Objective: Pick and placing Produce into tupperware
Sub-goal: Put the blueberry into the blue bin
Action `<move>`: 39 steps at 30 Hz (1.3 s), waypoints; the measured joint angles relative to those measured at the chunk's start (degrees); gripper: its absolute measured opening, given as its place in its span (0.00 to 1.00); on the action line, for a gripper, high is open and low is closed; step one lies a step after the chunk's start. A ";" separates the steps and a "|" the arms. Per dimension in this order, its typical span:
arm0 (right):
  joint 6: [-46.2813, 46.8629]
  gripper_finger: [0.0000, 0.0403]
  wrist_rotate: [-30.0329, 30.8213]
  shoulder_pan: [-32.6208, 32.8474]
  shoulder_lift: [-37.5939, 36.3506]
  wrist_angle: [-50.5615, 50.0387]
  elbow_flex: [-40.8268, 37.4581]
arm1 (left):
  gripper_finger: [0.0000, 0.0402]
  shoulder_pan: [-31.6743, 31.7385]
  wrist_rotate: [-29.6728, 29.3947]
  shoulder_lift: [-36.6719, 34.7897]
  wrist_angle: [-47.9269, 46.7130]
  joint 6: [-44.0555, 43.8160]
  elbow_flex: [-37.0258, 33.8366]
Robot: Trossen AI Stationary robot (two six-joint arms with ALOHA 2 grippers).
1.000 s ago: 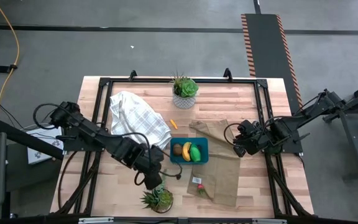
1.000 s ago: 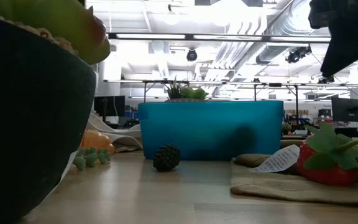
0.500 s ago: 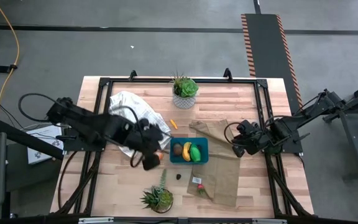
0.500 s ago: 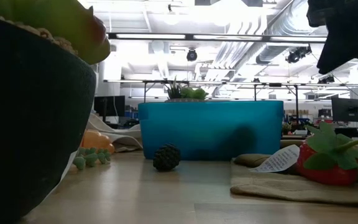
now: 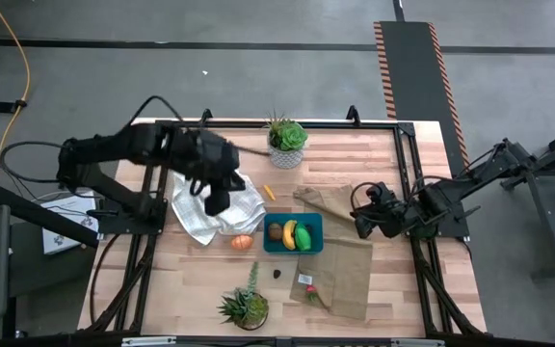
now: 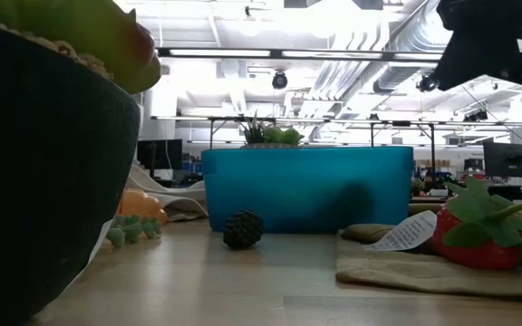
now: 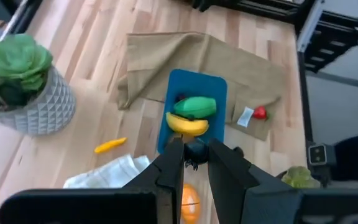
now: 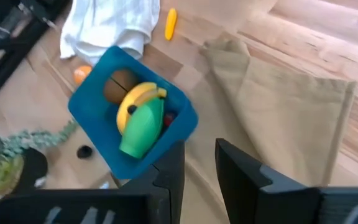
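the left arm has swung away from the front plant at about 6 o'clock to the back-left; its left hand [image 5: 216, 200] now hangs over the white cloth [image 5: 222, 206] at about 10 o'clock from the tub [image 5: 314, 221]. the right arm has barely shifted, with the right hand [image 5: 363, 224] just off the tub's 3 o'clock side, above the tan cloth [image 5: 345, 265].

the left hand's fingers [image 7: 168, 168] stand a narrow gap apart with a small dark object held between them. the right hand's fingers [image 8: 169, 169] are also a little apart and grip nothing.

the tub sits near the middle of the tabletop [image 5: 162, 289], and holds a brown piece [image 5: 275, 231], a banana [image 5: 289, 234] and a green piece [image 5: 303, 235] side by side; a red bit beneath them shows in the right wrist view, but what it is i cannot tell. so i judge the job well along, not done. still out on the tabletop are an orange ball [image 5: 242, 242] at 9 o'clock from the tub, a small orange piece [image 5: 269, 192] at 11 o'clock, a dark berry [image 5: 277, 273] at 6 o'clock, and a strawberry [image 5: 309, 289] with a tag on the tan cloth around 5 o'clock.

in the low view a dark pot [image 6: 43, 163] fills the left side, the tub's wall hides its contents, and a pale green cluster [image 6: 132, 230] is hard to identify.
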 joint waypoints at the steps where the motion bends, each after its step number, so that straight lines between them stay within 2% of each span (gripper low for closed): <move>1: -0.07 0.20 0.01 -0.40 0.03 0.46 0.00 | 0.13 1.62 2.03 0.01 0.27 1.72 0.00; 7: -0.48 0.20 0.03 -2.64 0.03 1.54 0.00 | 0.13 8.44 13.45 3.57 4.51 8.44 -0.04; 9: -0.54 0.20 0.04 -3.19 0.03 1.53 0.00 | 0.13 9.16 15.52 5.24 4.88 9.67 -0.04; 19: -0.53 0.20 -0.26 -4.13 0.03 0.46 0.00 | 0.13 7.63 15.17 15.26 6.13 10.76 -0.22; 26: -0.55 0.20 -0.78 -4.13 0.03 -0.61 0.00 | 0.13 4.37 12.05 22.06 7.11 9.43 -0.31; 31: -0.55 0.20 -1.20 -4.13 0.03 -1.49 0.00 | 0.13 2.40 11.93 26.48 9.58 7.84 -0.31; 39: -0.55 0.20 -3.48 -4.13 0.03 -6.95 0.00 | 0.13 -0.54 11.94 31.78 12.03 5.36 -0.31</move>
